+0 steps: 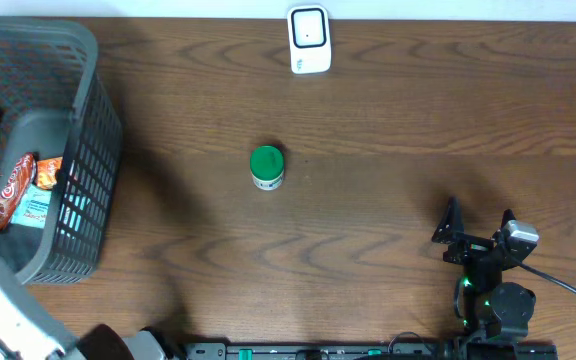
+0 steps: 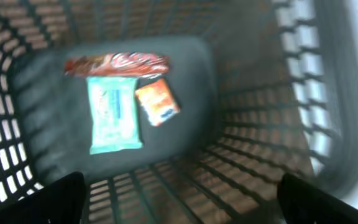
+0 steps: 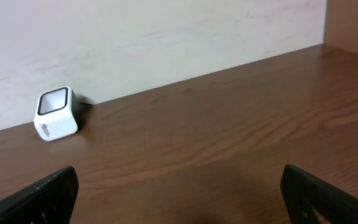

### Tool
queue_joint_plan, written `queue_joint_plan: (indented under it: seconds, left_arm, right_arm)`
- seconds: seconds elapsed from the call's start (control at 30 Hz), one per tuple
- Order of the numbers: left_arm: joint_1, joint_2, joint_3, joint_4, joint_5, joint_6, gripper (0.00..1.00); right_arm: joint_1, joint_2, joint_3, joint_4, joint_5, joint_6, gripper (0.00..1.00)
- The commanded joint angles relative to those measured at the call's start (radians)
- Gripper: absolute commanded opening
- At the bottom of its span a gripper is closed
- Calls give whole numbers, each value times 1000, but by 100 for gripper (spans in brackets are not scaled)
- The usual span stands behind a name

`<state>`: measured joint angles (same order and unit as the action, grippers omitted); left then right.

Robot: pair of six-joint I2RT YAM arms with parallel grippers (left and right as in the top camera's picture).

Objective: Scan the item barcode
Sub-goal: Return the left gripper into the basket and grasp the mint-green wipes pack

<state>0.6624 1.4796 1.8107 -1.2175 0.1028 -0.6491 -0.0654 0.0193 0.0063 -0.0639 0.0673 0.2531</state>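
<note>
- the right hand [image 1: 478, 222] sits low over the near right part of the bench [image 1: 388, 130], fingers spread wide with nothing between them.
- the left hand [image 2: 179, 186] hangs above the basket [image 1: 93, 170] at the left edge, also wide open and empty. its camera looks straight down into the basket.
- on the basket floor lie a red packet [image 2: 117, 64], a teal packet [image 2: 112, 113] and an orange packet [image 2: 157, 102], flat and close together. none of them touches the left hand.
- the jar [image 1: 267, 167] with the green lid stands alone mid-bench, well apart from both hands. i take it as the item to scan.
- from the right hand the jar lies ahead and to the left. from the basket it lies to the right across bare wood.
- the right hand looks somewhat nearer, and it is already lower than the left one.
- the jar stands upright with its long axis vertical and its lid facing up. a barcode would sit on the side wall, which no view shows.
- the scanner [image 1: 308, 40] stands at the far edge, beyond the jar and slightly right of it, so the carry runs almost straight away from the robot.
</note>
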Motion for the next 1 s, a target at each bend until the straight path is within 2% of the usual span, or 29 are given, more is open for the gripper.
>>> queue_joint_plan:
  seconds: [0.0,0.17,0.47,0.73,0.97]
  left_arm:
    - [113,33,-115,31,137,34,98]
    - [163,33,-294,151,133,77,98]
    - [186,34,-565,365,140,65,98]
    - [185,50,-644,467,130,66,98]
    - [185,159,-645,503,81,81,98]
  right_arm:
    - [-5,0,-1,-4,6,8,99]
    - [-5,0,-1,-4,6,8,99]
    - [-5,0,-1,-4,6,8,99]
    - [-5,0,-1,-4,6,8,99]
    - [-5,0,-1,-4,6,8,99]
